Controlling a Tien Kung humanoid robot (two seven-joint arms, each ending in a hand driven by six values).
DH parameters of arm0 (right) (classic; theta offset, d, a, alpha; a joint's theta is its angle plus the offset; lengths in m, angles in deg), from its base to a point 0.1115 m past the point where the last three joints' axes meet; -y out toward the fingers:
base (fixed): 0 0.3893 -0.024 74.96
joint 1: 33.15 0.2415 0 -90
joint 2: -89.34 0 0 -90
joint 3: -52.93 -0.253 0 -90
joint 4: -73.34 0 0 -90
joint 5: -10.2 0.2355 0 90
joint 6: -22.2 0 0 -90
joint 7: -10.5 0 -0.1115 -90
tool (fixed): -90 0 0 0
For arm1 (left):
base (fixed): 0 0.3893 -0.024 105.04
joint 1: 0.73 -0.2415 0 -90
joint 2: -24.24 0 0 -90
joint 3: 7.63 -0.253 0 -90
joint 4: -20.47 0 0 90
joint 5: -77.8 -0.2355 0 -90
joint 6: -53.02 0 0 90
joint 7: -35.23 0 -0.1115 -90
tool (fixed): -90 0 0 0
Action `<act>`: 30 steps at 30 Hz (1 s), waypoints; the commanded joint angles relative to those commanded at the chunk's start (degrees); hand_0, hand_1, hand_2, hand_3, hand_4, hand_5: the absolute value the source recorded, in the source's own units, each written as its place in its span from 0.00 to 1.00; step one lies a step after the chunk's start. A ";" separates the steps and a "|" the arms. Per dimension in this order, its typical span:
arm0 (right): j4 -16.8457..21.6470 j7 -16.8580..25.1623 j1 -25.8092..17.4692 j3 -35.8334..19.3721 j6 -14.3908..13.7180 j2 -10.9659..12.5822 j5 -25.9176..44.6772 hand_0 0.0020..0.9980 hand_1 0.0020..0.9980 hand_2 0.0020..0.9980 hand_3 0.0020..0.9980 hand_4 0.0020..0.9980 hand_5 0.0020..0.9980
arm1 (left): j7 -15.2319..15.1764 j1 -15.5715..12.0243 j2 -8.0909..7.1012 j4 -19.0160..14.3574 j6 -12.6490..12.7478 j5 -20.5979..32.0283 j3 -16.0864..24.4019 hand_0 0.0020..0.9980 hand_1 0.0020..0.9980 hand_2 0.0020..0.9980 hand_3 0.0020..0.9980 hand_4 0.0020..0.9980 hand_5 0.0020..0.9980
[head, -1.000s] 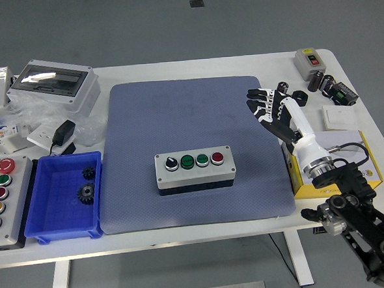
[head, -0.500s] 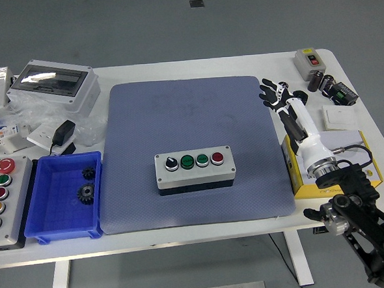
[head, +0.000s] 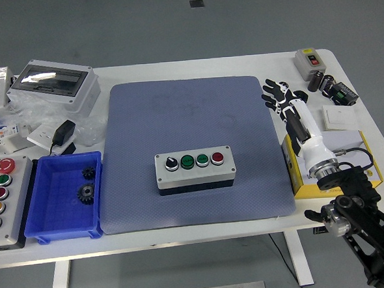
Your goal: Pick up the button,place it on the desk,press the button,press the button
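The right hand (head: 280,97) has drawn back toward the bench's right edge, fingers spread and empty, leaving the button box (head: 195,170) sitting mid-mat near the front edge, so placing looks done and pressing remains.

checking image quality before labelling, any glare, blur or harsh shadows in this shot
Head view: sharp throughout and evenly lit, with soft shadows only, the clearest one under the button box on the mat. One glare patch sits on the clear lid of the grey enclosure at far left. The right hand shows no motion blur, fingers spread. The table's far edge bows slightly, suggesting mild lens distortion.
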 joint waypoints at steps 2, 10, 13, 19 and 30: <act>-0.10 0.04 -0.02 0.00 0.03 -0.07 0.15 0.93 0.88 0.90 0.89 1.00 0.94 | -0.04 0.04 0.02 0.00 0.01 -0.05 0.05 0.63 0.62 0.56 0.61 0.70 0.23; -0.01 0.25 -0.07 -0.34 0.11 -0.21 0.42 0.92 0.87 0.89 0.88 1.00 0.96 | 0.03 -0.08 0.16 0.00 0.04 -0.32 0.37 0.63 0.62 0.56 0.61 0.69 0.23; 0.15 0.10 -0.12 -0.27 0.33 -0.25 0.00 0.92 0.87 0.89 0.88 1.00 0.96 | 0.05 -0.12 0.25 0.00 0.04 -0.38 0.42 0.63 0.62 0.56 0.61 0.69 0.23; 0.43 0.16 -0.13 -0.31 0.40 -0.41 -0.25 0.92 0.87 0.88 0.87 1.00 0.98 | 0.07 -0.19 0.35 0.00 0.06 -0.58 0.69 0.63 0.62 0.56 0.61 0.69 0.23; 0.71 0.75 -0.28 -1.16 -0.05 -0.69 0.45 0.92 0.87 0.88 0.87 1.00 0.98 | 0.14 -0.18 0.50 0.00 0.09 -1.04 1.12 0.63 0.62 0.56 0.61 0.69 0.23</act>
